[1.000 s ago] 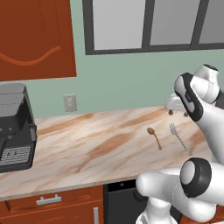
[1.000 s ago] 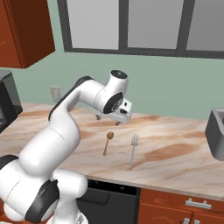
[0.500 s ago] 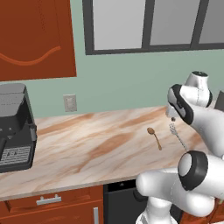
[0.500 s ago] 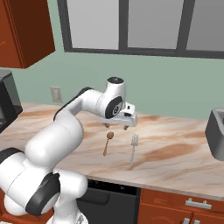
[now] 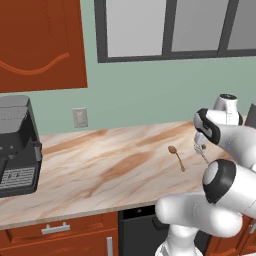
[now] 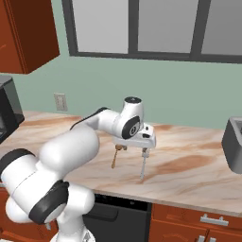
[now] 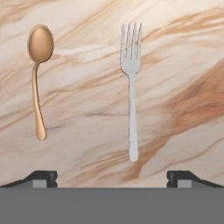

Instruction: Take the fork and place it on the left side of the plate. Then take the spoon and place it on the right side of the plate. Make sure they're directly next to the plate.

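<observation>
Compared with a second ago, the arm is reaching further right and lower: the gripper [image 6: 134, 151] is now hanging just above the fork [image 7: 131, 85], whereas earlier it was poised above the spoon's side of the counter. Neither utensil is shifting. The jaws are standing wide apart and holding nothing; in the hand view the two finger tips [image 7: 40, 177] are showing well clear of either side of the fork's handle.

The fork is lying flat on the marble counter [image 5: 100, 170], tines pointing to the far side, handle toward the near edge. The spoon [image 7: 38, 74] is lying parallel just to its left, not touching it, bowl at the far end.

Surroundings: a dark coffee machine [image 5: 17, 145] is standing at the far left of the counter, with a wall socket [image 5: 79, 117] beside it. A grey appliance [image 6: 233, 144] is sitting at the right end. Nothing is lying between the gripper and the fork.
</observation>
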